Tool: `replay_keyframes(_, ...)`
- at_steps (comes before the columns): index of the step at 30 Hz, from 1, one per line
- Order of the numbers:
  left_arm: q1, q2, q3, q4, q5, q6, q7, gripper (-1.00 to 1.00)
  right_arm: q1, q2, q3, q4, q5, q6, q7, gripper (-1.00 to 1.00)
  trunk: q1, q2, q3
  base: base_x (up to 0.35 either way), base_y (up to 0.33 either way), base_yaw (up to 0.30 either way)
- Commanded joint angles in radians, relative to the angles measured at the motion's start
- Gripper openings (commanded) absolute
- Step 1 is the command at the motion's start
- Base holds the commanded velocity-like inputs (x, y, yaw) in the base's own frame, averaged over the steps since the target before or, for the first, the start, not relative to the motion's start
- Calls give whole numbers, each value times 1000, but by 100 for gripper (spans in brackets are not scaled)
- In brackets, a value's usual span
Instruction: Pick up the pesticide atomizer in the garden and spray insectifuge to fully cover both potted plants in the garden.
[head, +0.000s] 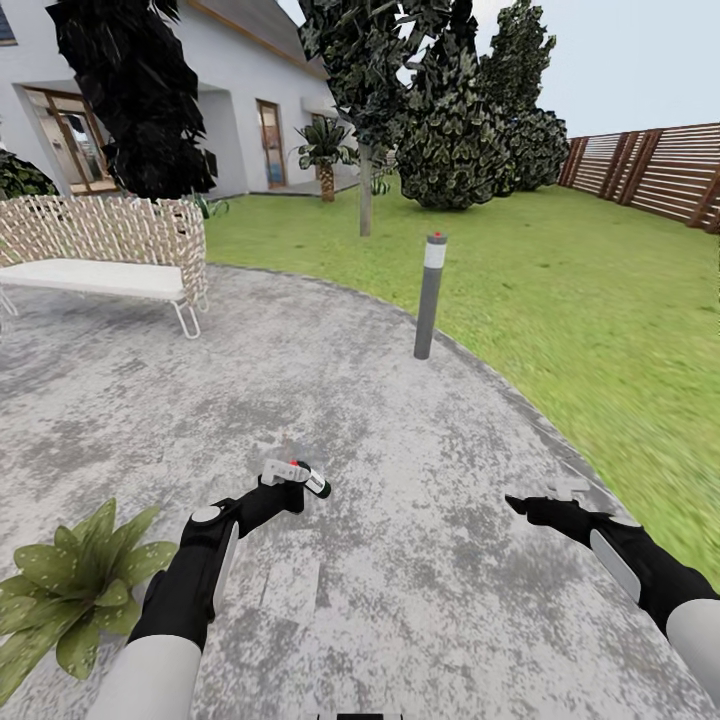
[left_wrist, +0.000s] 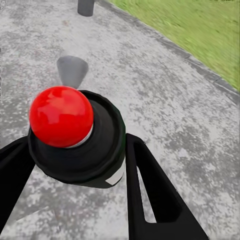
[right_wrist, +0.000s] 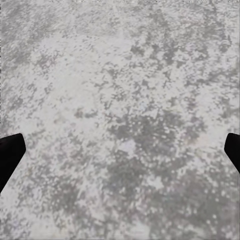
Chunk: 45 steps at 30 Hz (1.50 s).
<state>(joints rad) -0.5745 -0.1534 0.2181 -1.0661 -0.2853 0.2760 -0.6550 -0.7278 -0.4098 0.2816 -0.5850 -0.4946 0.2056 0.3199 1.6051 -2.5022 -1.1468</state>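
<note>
The left gripper (head: 292, 487) is clamped on the atomizer (head: 305, 477) — its fingers (left_wrist: 150, 185) press the dark bottle's sides, the red-dotted head (left_wrist: 61, 116) facing the wrist camera. It hangs over the grey patio (head: 400, 480). One potted plant (head: 75, 585) sits just left of that arm, its pot hidden by leaves. The right gripper (head: 535, 503) is spread apart, holding nothing. Ahead stand a bollard lamp (head: 431, 296) at the lawn (head: 590, 300) edge — and a wicker seat (head: 105, 255).
</note>
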Motion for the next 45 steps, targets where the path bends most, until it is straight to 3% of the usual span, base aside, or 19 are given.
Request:
replay_keyframes(1, -1, -2, 4, -2, -5, 6, -8, -100, 0, -1, 5, -1, -9, 4, -1, 100, -1, 0, 3, 0, 0, 0)
replay_keyframes(11, -1, -2, 4, -2, -5, 6, -8, -100, -1, -1, 5, -1, -9, 4, -1, 100, -5, 3, 42, 0, 0, 0)
replay_keyframes(24, -1, -2, 4, -2, -5, 6, -8, -100, -1, -1, 5, -1, -9, 4, -1, 100, -55, 94, 82, 0, 0, 0)
replay_keyframes(34, -1, -2, 4, -2, -5, 6, -8, -100, -1, -1, 4, -1, -11, 5, 0, 100, -55, 94, 82, 14, 0, 0)
replay_keyframes(45, -1, -3, 4, -2, -3, 8, -9, -100, -1, -1, 4, -1, -10, 5, -1, 100, -55, 94, 96, 253, -169, 0)
